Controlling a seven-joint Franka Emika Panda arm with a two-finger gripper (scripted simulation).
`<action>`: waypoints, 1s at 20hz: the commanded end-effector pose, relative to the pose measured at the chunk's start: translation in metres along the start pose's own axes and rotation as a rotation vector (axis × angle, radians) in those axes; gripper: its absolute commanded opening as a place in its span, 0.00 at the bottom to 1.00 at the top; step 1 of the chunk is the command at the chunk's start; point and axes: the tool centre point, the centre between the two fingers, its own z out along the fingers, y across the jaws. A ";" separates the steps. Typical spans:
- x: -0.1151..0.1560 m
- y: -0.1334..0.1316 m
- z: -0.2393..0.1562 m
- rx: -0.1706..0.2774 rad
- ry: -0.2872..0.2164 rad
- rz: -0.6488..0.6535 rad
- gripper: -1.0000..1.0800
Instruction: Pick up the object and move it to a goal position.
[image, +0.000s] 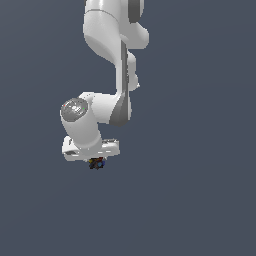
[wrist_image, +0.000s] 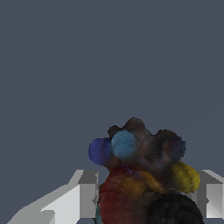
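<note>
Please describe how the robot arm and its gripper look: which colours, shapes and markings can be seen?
The arm is glossy white, built of rounded, bulging segments with grey bands at the joints. One joint ends in a round grey cap. The gripper has a flat white block as its body; its fingers are pale, boxy and angular. No cables are visible, but the grey cap carries small markings.

In the exterior view the object (image: 96, 163) is too small to make out; the arm (image: 112, 45) runs off the top edge. In the wrist view the object's underside and fingers (wrist_image: 85, 197) are cropped.
</note>
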 end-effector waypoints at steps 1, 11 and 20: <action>-0.004 0.008 -0.026 -0.001 0.002 0.000 0.00; -0.023 0.041 -0.138 0.000 0.000 0.000 0.00; -0.037 0.070 -0.230 0.001 -0.002 0.000 0.00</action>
